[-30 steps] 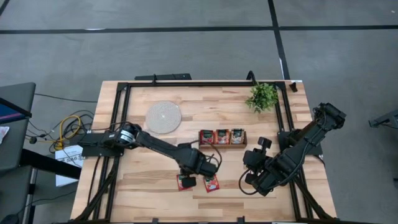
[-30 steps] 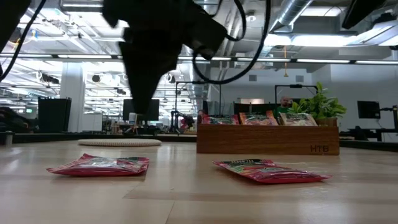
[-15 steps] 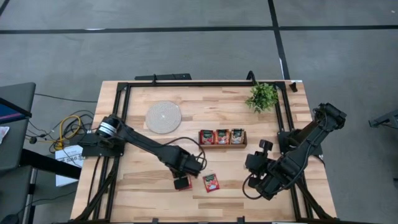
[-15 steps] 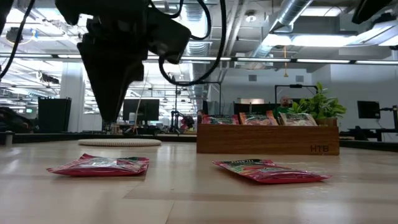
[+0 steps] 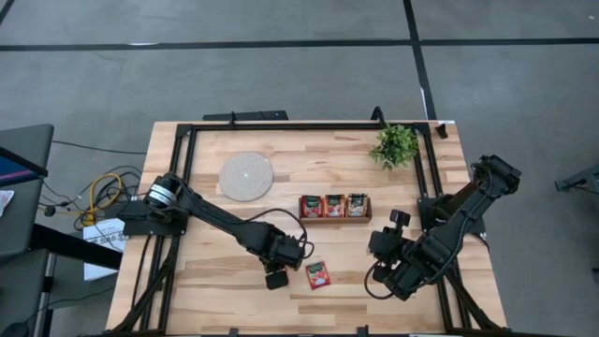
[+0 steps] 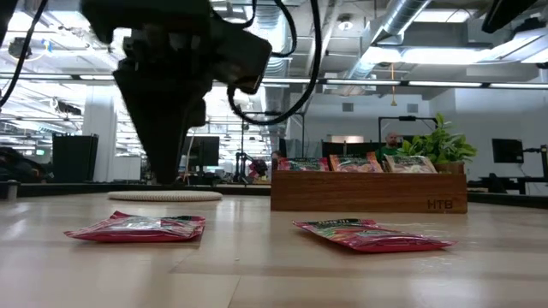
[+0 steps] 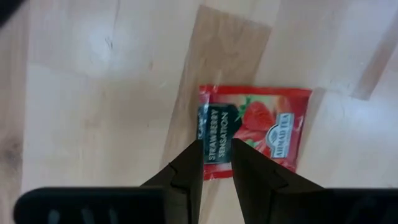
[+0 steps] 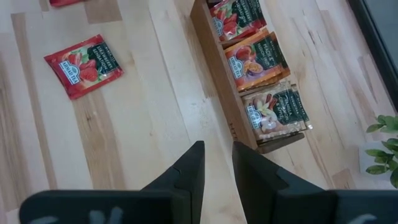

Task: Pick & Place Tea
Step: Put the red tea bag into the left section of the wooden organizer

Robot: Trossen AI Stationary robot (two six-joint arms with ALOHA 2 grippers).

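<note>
Two red tea sachets lie flat on the wooden table near its near edge. My left gripper [image 5: 276, 278] hangs partly open above the left sachet [image 7: 261, 130] [image 6: 137, 228], pointing down, with its tips [image 7: 217, 152] over the dark label and clear of it [image 6: 169, 175]. In the high view the gripper hides that sachet. The second sachet [image 5: 319, 275] [image 6: 372, 235] [image 8: 83, 65] lies just to its right. Three more sachets stand in the brown wooden tray [image 5: 334, 217] [image 6: 368, 192]. My right gripper [image 5: 387, 284] [image 8: 217, 155] waits, partly open, above the table's near right part.
A round white disc [image 5: 246, 175] lies on the far left part of the table, and a small green plant [image 5: 394, 145] stands at the far right. A black frame [image 5: 281, 125] runs around the tabletop. Bare wood lies between the disc and the sachets.
My left gripper has moved toward the table's near edge and a little left, away from the tray. It has come down somewhat and now stands over the left sachet. Both sachets have stayed where they were.
</note>
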